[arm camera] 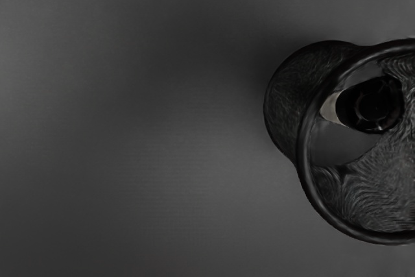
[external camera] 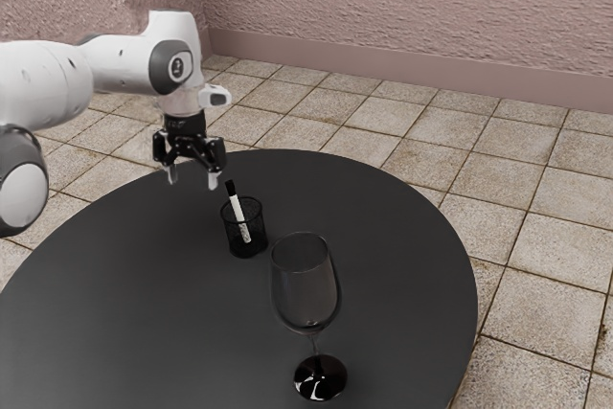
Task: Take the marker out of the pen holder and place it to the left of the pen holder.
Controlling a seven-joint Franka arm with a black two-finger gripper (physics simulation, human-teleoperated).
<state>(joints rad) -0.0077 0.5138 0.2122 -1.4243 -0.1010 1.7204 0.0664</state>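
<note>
The fingers (external camera: pixel 214 181) hang apart, released, near the holder (external camera: pixel 257 239); the marker (external camera: pixel 238 206) leans inside, black end up.

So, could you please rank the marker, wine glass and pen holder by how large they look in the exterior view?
Largest to smallest:
- wine glass
- pen holder
- marker

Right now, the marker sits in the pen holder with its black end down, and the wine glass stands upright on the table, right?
Not quite: the exterior view shows the marker in the pen holder with its black end up. The wine glass does stand upright on the table.
</note>
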